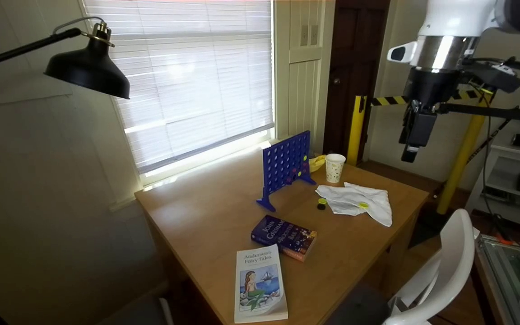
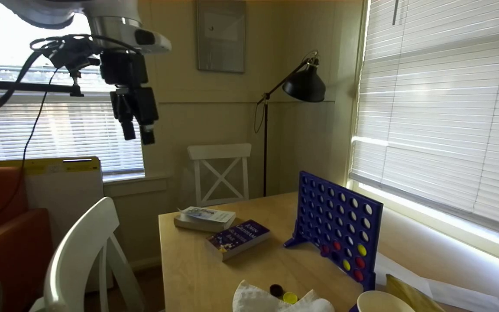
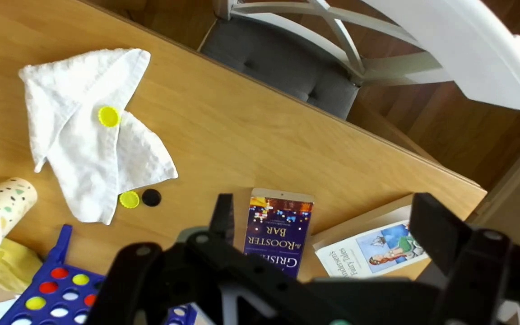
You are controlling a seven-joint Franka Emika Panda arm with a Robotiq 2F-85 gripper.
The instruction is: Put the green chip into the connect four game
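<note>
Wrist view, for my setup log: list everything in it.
connect four game: one, blue, bottom left
slotted chips: three red, two yellow, in the game
cloth: one, white, upper left
loose chips: two, yellow, on the cloth and at its edge
dark disc: one, black, beside the cloth
cup: one, white, left edge
unclear item: one, yellow, beside the cup
Rooster book: one, purple-blue, below centre
mermaid book: one, white, lower right
chair: one, white, upper right
table: one, light brown, centre
floor: one, brown, top
jaws: one pair, black, open, bottom
</note>
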